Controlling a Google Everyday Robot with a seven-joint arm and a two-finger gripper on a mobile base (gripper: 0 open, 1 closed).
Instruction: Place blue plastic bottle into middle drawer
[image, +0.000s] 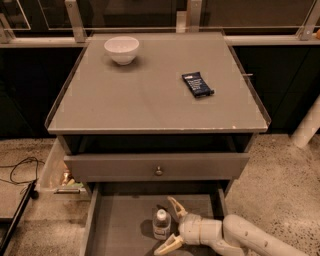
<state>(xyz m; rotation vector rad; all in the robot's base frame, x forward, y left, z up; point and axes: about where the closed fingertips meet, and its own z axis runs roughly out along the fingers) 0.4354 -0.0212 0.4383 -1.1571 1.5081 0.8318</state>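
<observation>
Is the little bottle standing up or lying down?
Upright: the bottle stands cap-up on the drawer floor, with the open pincer around it.

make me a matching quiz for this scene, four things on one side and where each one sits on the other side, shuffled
Things
1. white round bowl
2. flat dark-blue snack bar wrapper
3. small clear plastic bottle with white cap
4. cream two-finger claw

Places
A. standing upright on the floor of the wide grey open drawer
B. right side of the grey cabinet top
C. in the drawer, open on either side of the bottle
D. back left of the cabinet top

Pairs: 1-D, 2-B, 3-A, 4-C
</observation>
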